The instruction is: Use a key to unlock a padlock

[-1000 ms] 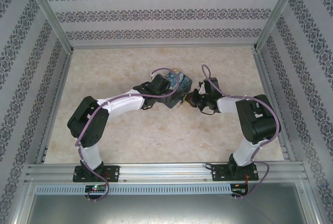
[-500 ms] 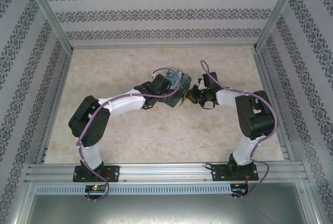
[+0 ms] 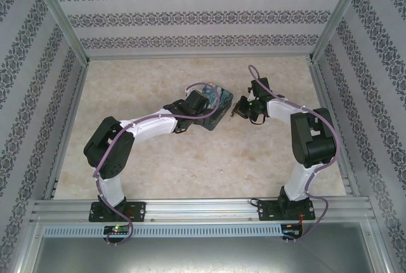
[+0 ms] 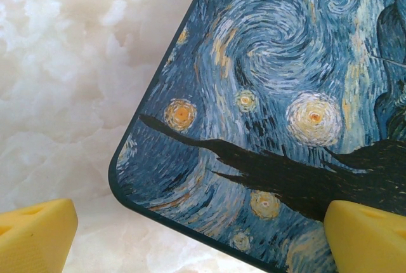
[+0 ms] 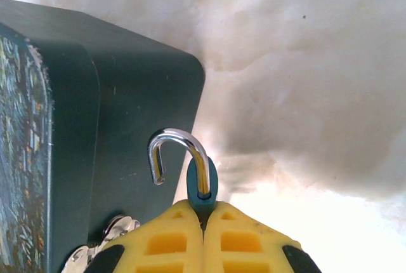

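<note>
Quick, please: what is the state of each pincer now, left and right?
Left pincer: open, holding nothing, above the painted box.
Right pincer: closed on the padlock, whose shackle stands open.

Marble-look table point(image 3: 158, 171); blue swirl-print box point(image 3: 220, 100) lying on it.

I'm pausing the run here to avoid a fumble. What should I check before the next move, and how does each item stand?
1. The padlock is unlocked: ok, the free end of its shackle is out of the body.
2. The right gripper holds it: ok, shut on the padlock body.
3. The shackle is free of the box: ok, it hooks nothing.
4. The left gripper is ready: ok, open above the box lid.
5. The key is located: cannot tell.
</note>
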Tool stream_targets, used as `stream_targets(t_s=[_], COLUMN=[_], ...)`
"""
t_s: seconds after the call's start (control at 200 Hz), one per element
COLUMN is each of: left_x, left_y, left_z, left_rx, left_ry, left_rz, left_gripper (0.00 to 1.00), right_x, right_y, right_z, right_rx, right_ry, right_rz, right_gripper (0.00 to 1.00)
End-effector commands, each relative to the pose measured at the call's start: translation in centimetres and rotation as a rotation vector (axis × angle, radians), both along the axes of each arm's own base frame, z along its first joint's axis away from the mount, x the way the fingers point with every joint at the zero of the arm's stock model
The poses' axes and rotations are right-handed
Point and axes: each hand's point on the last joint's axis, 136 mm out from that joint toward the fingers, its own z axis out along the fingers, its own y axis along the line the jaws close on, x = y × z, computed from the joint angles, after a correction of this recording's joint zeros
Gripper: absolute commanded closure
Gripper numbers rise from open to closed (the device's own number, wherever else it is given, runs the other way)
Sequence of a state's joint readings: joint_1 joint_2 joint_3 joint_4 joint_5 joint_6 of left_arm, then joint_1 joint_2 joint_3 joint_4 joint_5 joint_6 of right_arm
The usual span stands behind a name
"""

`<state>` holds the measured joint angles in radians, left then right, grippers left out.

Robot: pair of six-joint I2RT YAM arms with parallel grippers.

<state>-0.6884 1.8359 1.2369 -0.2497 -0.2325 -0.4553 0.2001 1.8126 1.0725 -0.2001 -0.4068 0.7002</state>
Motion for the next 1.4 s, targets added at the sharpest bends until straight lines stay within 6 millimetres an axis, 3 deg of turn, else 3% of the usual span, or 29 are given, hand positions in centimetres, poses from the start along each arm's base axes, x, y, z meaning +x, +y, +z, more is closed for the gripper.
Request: stream_targets(t_s=[0.0, 0.28, 0.485, 0.774, 0.859, 1.004, 1.139, 1.324, 1.399], left_x=[-5.2, -4.7, -4.2, -4.5, -4.5, -4.5, -4.4, -4.1, -3.9], left_y=[3.4, 2.6, 1.8, 1.6, 1.6, 1.8, 2.9, 6.3, 8.7], left_z=[-6.8, -4.6, -1.4, 2.1, 2.8, 4.3, 6.5, 9.9, 11.3], left_rx=[0.229, 0.175, 0.110, 0.041, 0.023, -0.005, -0.028, -0.042, -0.021], left_ry=[0.250, 0.217, 0.173, 0.127, 0.118, 0.096, 0.054, -0.030, -0.091], left_rz=[-0.054, -0.050, -0.059, -0.057, -0.057, -0.050, -0.026, 0.053, 0.115], left_gripper=[0.00, 0.01, 0.00, 0.00, 0.00, 0.00, 0.00, 0.00, 0.00], right_x=[-0.3, -3.3, -5.2, -8.1, -8.6, -9.4, -10.0, -9.9, -9.5], right_y=[-0.4, -1.6, -5.2, -10.2, -11.0, -12.1, -13.5, -14.7, -15.2], right_z=[-0.3, -0.4, -2.3, -2.9, -3.0, -3.1, -2.2, 2.2, 4.8], right_rx=[-0.025, -0.005, 0.028, 0.033, 0.045, 0.054, 0.076, 0.067, 0.045], right_ry=[0.015, 0.023, 0.056, 0.075, 0.080, 0.087, 0.071, -0.024, -0.085], right_rz=[0.004, -0.050, -0.172, -0.355, -0.381, -0.432, -0.504, -0.549, -0.552], right_gripper=[1.00, 1.00, 1.00, 0.99, 0.90, 0.58, 0.38, 0.04, 0.02])
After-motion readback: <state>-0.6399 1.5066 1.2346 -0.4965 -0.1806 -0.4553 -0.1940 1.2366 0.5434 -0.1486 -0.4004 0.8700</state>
